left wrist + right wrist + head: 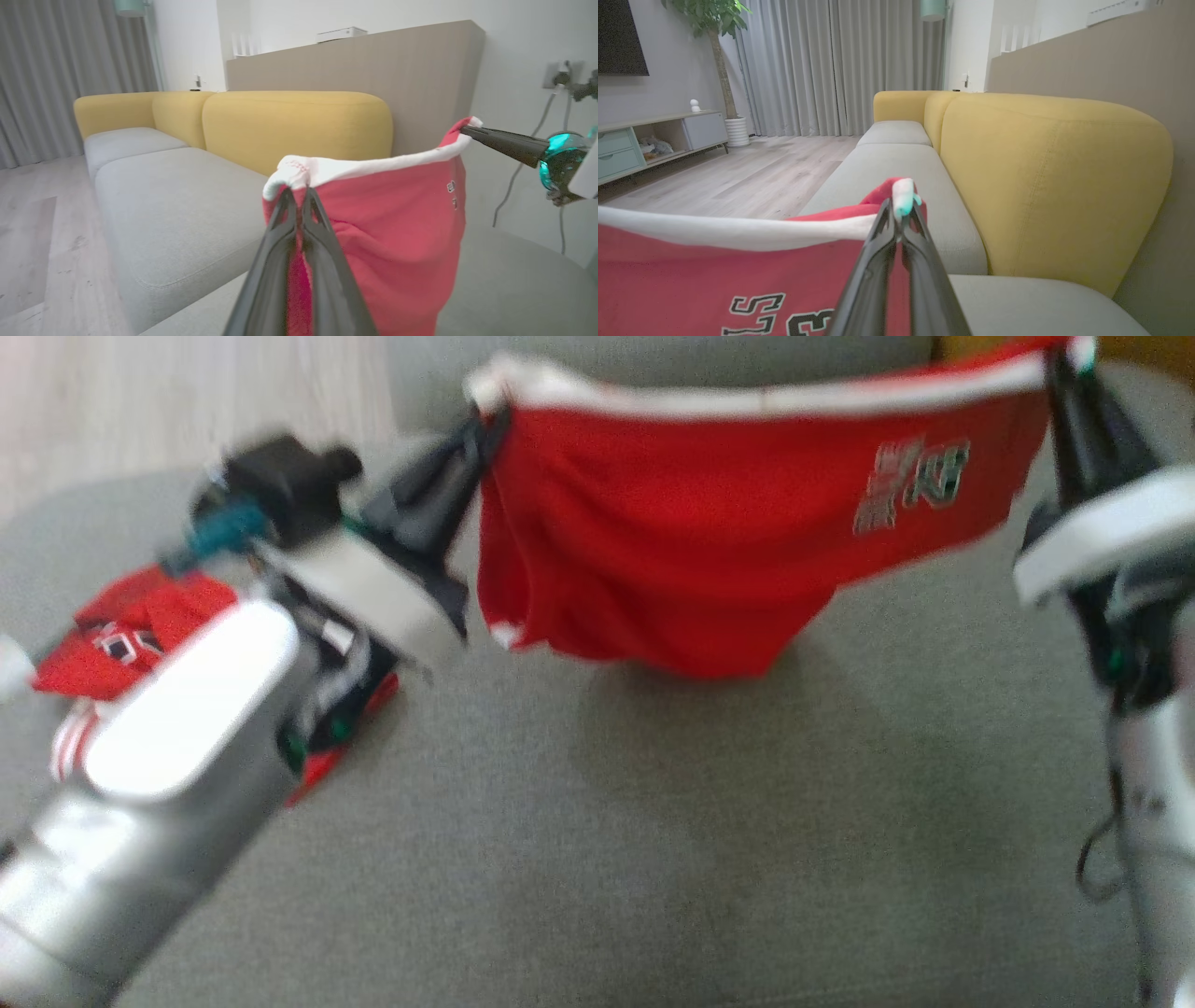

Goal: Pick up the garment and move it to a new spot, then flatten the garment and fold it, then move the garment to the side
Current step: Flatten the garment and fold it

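Holding the red garment (709, 541) stretched in the air above the grey cushion (653, 859), I had my left gripper (297, 196) pressed together on one end of its white waistband (775, 399) and my right gripper (900, 212) pinching the other end. Its lower part hung bunched, close above the cushion; whether it touched, I could not tell. Each pinch took only a small bite at a corner of the band, so I judged that a sharp pull apart could slip the cloth out of one side and let the garment swing down crumpled. Lowering it unevenly could tuck the hanging part under itself on the cushion. A heap of other red clothes (131, 635) lay toward the cushion's left edge, near enough to snag or drag along.
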You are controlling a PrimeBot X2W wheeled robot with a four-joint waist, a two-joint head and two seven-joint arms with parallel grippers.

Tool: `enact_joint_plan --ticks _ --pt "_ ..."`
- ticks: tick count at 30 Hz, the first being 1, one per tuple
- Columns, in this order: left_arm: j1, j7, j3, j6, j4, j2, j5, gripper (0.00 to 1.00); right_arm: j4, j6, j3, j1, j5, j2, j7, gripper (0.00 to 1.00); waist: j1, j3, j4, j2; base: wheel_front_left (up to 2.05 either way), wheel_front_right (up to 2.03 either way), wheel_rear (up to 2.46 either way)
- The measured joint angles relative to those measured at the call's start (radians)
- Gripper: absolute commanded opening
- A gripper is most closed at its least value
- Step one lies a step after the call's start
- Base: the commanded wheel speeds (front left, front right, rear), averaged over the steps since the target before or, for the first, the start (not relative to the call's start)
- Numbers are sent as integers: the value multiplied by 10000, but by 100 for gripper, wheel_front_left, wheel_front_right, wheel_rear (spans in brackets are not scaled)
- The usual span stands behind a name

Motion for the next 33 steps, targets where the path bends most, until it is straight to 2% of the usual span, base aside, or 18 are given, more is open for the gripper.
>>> enact_joint_plan --ticks 3,7,11,14,19,22,28,33 --pt "-830 230 253 -12 324 -56 -96 0 535 0 259 -1198 10 -151 128 0 2 592 20 0 0 0 0" --pt "-2687 169 606 -282 1735 -412 140 0 2215 0 642 -3788 102 -140 -13 0 4 1449 28 0 0 0 0" --pt "-4192 -445 892 -558 3308 -1124 360 0 4102 2 903 -6071 -98 -121 -957 0 6 2096 74 -1 0 0 0" --pt "-4583 -1214 901 -821 4470 -1758 451 0 5722 0 991 -6864 -286 -140 -1925 0 2 2219 275 0 0 0 0" --pt "-4386 -1852 709 -1156 5216 -2240 437 0 7181 2 1417 -6634 -268 -224 -2673 0 1 2094 414 0 0 0 0" --pt "-3708 -2019 209 -1269 5183 -2382 437 0 7655 0 1762 -6088 2 -456 -2876 0 0 2012 454 0 0 0 0" --pt "-1469 -2098 -700 -1348 4554 -2284 226 0 8027 0 2589 -4356 899 -888 -2909 0 0 1667 477 -1 0 0 0" --pt "-168 -2042 -1381 -1338 3503 -1975 180 0 7699 0 3267 -3204 1910 -1312 -2483 0 -1 1076 447 0 0 0 0"
